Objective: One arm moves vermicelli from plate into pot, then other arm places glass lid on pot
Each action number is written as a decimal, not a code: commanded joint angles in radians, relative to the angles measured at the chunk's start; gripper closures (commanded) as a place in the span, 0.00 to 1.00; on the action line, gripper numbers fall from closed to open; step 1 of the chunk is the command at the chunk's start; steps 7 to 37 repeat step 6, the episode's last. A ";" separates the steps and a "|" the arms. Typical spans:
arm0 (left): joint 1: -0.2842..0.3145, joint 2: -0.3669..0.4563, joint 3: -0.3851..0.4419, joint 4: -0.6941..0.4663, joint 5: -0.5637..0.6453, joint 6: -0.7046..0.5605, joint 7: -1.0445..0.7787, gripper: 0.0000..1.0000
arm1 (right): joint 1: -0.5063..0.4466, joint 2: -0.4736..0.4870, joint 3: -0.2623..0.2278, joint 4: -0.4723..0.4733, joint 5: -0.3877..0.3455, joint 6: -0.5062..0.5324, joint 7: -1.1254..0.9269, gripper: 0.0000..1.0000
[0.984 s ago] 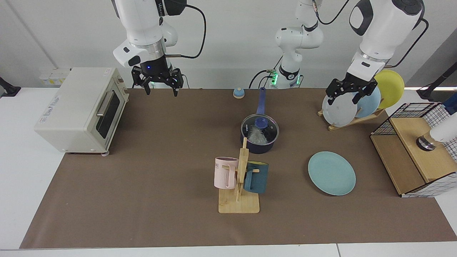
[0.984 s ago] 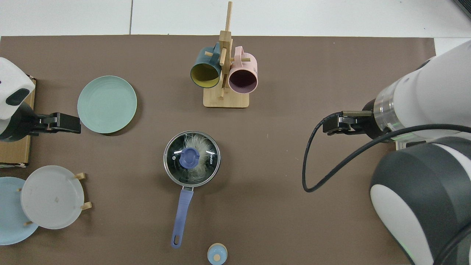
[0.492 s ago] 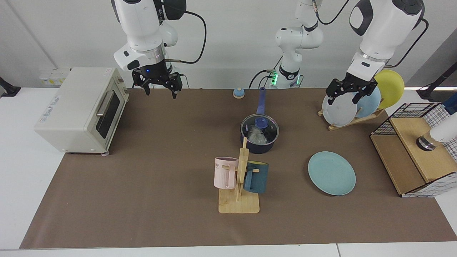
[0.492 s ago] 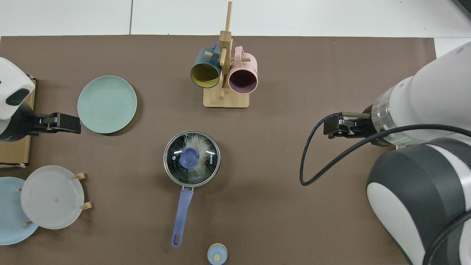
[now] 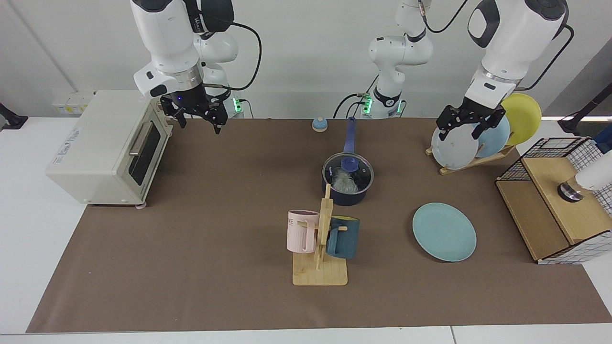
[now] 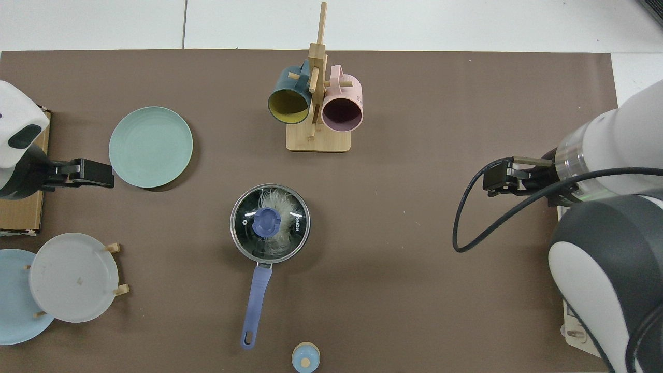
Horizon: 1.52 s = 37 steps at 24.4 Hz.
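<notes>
Facing view: lid [image 5: 348, 168] on pot [image 5: 347, 188], vermicelli [image 5: 342, 181] inside.
Right hand [image 5: 196, 122] and left hand [image 5: 467, 130] both wide, empty.

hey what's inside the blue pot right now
The vermicelli lies inside the pot, showing as a whitish tangle through the glass lid seated on the rim. The lid's blue knob covers the middle of the tangle, and the pot's bottom cannot be seen.

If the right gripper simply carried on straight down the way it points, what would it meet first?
Probably the brown mat: the right gripper hangs open, fingers down, beside the toaster oven, with nothing under it. Depth is uncertain, so it may pass close to the oven's door.
</notes>
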 commanded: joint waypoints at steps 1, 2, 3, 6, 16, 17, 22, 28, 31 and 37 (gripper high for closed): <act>0.015 -0.003 -0.009 0.007 -0.007 -0.016 -0.007 0.00 | 0.040 -0.029 -0.036 -0.037 0.003 0.011 -0.030 0.01; 0.015 -0.003 -0.009 0.007 -0.007 -0.016 -0.007 0.00 | 0.063 -0.029 -0.060 -0.037 0.004 0.011 -0.030 0.01; 0.015 -0.003 -0.009 0.007 -0.007 -0.016 -0.007 0.00 | 0.076 -0.029 -0.079 -0.037 0.006 0.011 -0.030 0.01; 0.015 -0.003 -0.009 0.007 -0.007 -0.016 -0.007 0.00 | 0.067 -0.029 -0.081 -0.037 0.007 0.013 -0.033 0.01; 0.015 -0.003 -0.009 0.007 -0.007 -0.016 -0.007 0.00 | 0.067 -0.029 -0.081 -0.037 0.007 0.013 -0.033 0.01; 0.015 -0.003 -0.009 0.007 -0.007 -0.016 -0.007 0.00 | 0.067 -0.029 -0.081 -0.037 0.007 0.013 -0.033 0.01; 0.015 -0.003 -0.009 0.007 -0.007 -0.016 -0.007 0.00 | 0.067 -0.029 -0.081 -0.037 0.007 0.013 -0.033 0.01; 0.015 -0.003 -0.009 0.007 -0.007 -0.016 -0.007 0.00 | 0.067 -0.029 -0.081 -0.037 0.007 0.013 -0.033 0.01; 0.015 -0.003 -0.009 0.007 -0.007 -0.016 -0.007 0.00 | 0.067 -0.029 -0.081 -0.037 0.007 0.013 -0.033 0.01; 0.015 -0.003 -0.009 0.007 -0.007 -0.016 -0.007 0.00 | 0.067 -0.029 -0.081 -0.037 0.007 0.013 -0.033 0.01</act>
